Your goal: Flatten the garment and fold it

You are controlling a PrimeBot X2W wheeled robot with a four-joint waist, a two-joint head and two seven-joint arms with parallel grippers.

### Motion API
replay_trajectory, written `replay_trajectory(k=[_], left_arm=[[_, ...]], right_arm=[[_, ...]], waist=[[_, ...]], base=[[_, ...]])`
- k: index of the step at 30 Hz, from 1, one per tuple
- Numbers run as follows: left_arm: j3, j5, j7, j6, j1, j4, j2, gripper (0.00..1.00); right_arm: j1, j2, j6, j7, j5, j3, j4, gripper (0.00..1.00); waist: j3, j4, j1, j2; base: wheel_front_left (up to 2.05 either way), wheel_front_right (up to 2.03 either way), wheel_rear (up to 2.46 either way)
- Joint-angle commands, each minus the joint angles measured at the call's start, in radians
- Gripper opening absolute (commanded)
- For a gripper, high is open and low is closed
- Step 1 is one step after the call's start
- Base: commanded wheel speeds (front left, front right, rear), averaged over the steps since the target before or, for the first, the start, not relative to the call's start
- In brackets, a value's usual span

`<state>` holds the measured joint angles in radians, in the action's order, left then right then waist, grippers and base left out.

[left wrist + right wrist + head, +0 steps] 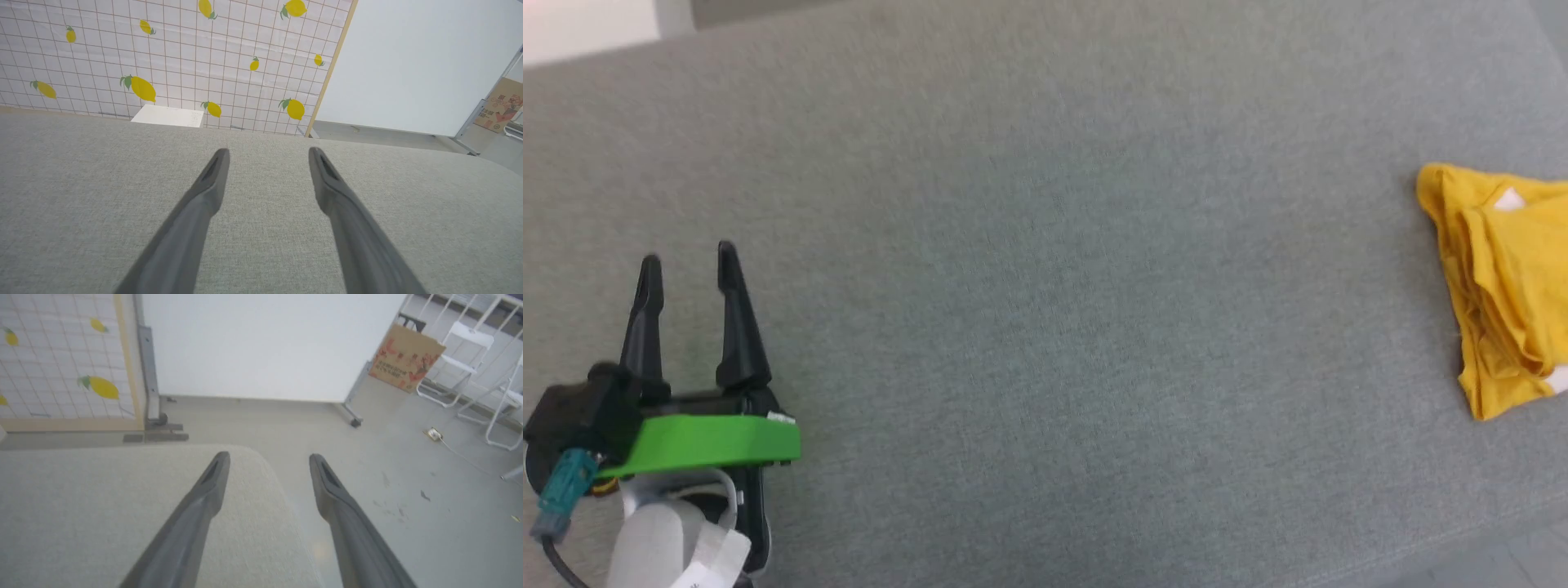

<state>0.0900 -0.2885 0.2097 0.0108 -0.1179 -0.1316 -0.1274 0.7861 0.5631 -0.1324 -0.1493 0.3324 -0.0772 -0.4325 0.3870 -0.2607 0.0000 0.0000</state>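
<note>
— Nearest my head camera is my left gripper (688,255), low at the left. Its two dark fingers (739,343) are spread apart and released, pointing up over bare cloth. My left wrist camera shows the same spread.

— What's the biggest thing around you?

— My work surface, a grey cloth-covered table (1045,286) that runs across the whole head view.

— And the garment?

— My garment (1503,294) lies on that table at the far right of the head view, well apart from my left gripper. The frame edge cuts off its right side. It is bright yellow and bunched, not flat, with several layers overlapping and long creases running down it. Its left edge slants and ends in a low corner.

— Your other gripper?

— My right gripper (269,455) is released too, fingers wide. It hangs over the table's rounded corner, one finger above cloth and the other above the pale floor (388,490).

— Any small details on the shirt?

— Two white patches (1509,200), one near its top edge and one low on its right by the frame edge.
</note>
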Motion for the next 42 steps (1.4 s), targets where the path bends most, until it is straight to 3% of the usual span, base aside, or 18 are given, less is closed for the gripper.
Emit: replay_trajectory(k=[1,3,8,16,20,30,37,42], left_arm=[[0.009,-0.005,0.012,-0.012,0.014,0.009,0.005,1.0],[0.017,-0.013,0.022,-0.017,0.026,0.02,0.013,1.0],[0.029,-0.024,0.035,-0.022,0.061,0.044,0.022,1.0],[0.04,-0.032,0.044,-0.032,0.11,0.053,0.032,1.0],[0.035,-0.032,0.046,-0.039,0.12,0.059,0.039,1.0],[-0.011,0.022,0.048,-0.068,0.113,0.122,0.042,1.0],[-0.066,0.09,0.035,-0.08,0.106,0.177,0.025,1.0],[-0.09,0.1,0.028,-0.091,0.121,0.207,0.033,1.0]], right_arm=[[-0.002,-0.009,0.002,0.037,0.013,0.03,0.046,1.0],[-0.022,-0.033,0.002,0.11,0.009,0.041,0.108,1.0],[-0.103,-0.17,0.002,0.257,0.003,0.062,0.215,1.0],[-0.294,-0.402,0.002,0.364,-0.008,0.079,0.319,1.0],[-0.395,-0.481,0.002,0.383,-0.008,0.071,0.338,1.0],[-0.604,-0.512,0.002,0.398,-0.02,0.113,0.289,1.0],[-0.667,-0.513,0.002,0.384,-0.151,0.122,0.261,1.0],[-0.697,-0.513,0.002,0.366,-0.176,0.092,0.259,1.0]], waist=[[-0.103,0.034,0.0,0.0],[-0.138,0.049,0.0,0.0],[-0.215,0.096,0.0,0.0],[-0.299,0.167,0.0,0.0],[-0.326,0.198,0.0,0.0],[-0.376,0.248,0.0,0.0],[-0.386,0.246,0.0,0.0],[-0.392,0.238,0.0,0.0]], base=[[0.0,0.0,0.0],[0.0,0.0,0.0],[0.0,0.0,0.0],[0.0,0.0,0.0],[0.0,0.0,0.0],[0.0,0.0,0.0],[0.0,0.0,0.0],[0.0,0.0,0.0]])
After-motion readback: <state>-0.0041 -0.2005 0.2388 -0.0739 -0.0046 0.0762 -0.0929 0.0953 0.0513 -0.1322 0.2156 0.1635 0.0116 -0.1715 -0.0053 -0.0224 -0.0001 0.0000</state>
